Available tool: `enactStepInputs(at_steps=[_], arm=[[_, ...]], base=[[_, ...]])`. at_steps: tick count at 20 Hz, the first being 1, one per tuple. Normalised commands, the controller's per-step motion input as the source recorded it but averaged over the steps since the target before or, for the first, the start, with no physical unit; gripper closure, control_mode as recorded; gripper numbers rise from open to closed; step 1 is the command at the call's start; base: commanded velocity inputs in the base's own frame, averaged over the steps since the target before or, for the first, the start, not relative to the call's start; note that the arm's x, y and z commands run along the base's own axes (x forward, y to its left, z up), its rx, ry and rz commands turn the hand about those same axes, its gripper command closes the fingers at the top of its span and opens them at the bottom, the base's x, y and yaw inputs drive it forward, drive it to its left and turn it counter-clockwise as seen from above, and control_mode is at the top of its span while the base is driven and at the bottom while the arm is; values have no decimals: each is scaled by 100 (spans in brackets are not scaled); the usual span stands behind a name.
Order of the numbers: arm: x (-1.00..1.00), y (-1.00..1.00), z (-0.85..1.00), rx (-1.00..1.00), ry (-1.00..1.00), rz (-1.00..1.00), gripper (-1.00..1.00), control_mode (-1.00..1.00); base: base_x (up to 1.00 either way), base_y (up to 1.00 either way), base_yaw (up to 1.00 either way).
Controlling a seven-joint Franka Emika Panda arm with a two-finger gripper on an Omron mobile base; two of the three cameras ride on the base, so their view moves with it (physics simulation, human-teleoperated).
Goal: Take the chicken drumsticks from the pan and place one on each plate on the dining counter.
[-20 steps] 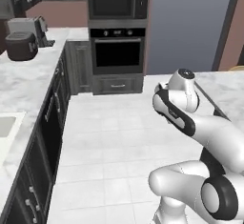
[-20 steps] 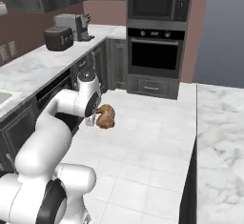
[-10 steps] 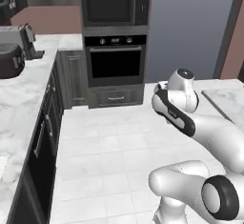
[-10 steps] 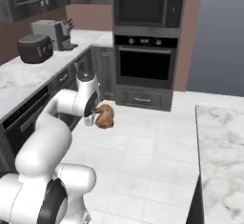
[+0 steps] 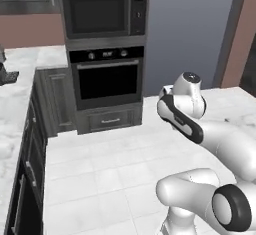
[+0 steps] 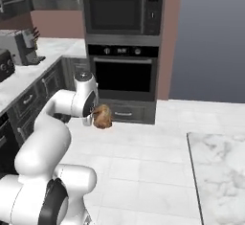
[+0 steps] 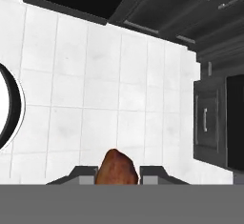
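A golden-brown chicken drumstick (image 6: 102,117) hangs at chest height over the white tiled floor, and my gripper (image 6: 94,119) is shut on it. Looking down along the hand, the drumstick (image 7: 116,167) sits between the two dark fingertips (image 7: 83,174) of the gripper (image 7: 116,176), with floor tiles below. A corner of the dining counter (image 6: 221,171), white marble with grey veins, lies at the lower right in the right base view. The pan and the plates are out of view.
A built-in oven (image 6: 125,76) with a microwave (image 6: 122,12) above it stands straight ahead. Dark cabinets under a marble top (image 6: 29,73) run along the left, carrying a small appliance (image 6: 19,45). Open floor (image 6: 143,162) lies between them and the dining counter.
The whole picture has swung, so the base has moved: the oven column now stands ahead and larger. The arm keeps its pose and the drumstick stays in the gripper.
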Motion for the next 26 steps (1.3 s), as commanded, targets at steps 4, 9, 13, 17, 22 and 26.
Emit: enactStepInputs(at_steps=[4, 9, 13, 17, 22, 26], arm=[[0, 0, 0, 0, 0, 0, 100, 100], [0, 0, 0, 0, 0, 0, 100, 100], [0, 0, 0, 0, 0, 0, 100, 100], [0, 0, 0, 0, 0, 0, 100, 100], [0, 0, 0, 0, 0, 0, 100, 100], [0, 0, 0, 0, 0, 0, 100, 100]], base=[[98, 29, -41], [98, 30, -41], [96, 31, -43], [81, 33, -58], [63, 36, -75], [58, 37, -79]])
